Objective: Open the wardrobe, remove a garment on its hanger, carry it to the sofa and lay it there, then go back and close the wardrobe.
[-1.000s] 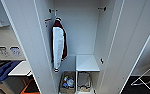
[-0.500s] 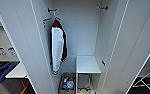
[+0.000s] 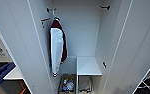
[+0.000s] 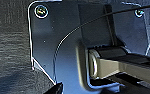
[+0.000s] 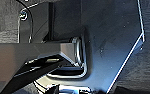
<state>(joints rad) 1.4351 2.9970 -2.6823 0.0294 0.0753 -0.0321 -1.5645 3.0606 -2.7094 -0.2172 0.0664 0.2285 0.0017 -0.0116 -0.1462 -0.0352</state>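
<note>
Facing the open wardrobe (image 3: 131, 45), I see a maroon jacket (image 3: 58, 48) hanging at ten o'clock; my fingers are open on both hands.

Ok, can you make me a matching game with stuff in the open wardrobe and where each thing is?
Things:
1. jacket
2. shelf
3. basket
4. left door

Places:
A. on the wardrobe floor, full of small things
B. swung open, at the picture's left
C. hanging at the left inside
D. low on the right inside, white and flat

Pairs: 1-C, 2-D, 3-A, 4-B
</note>
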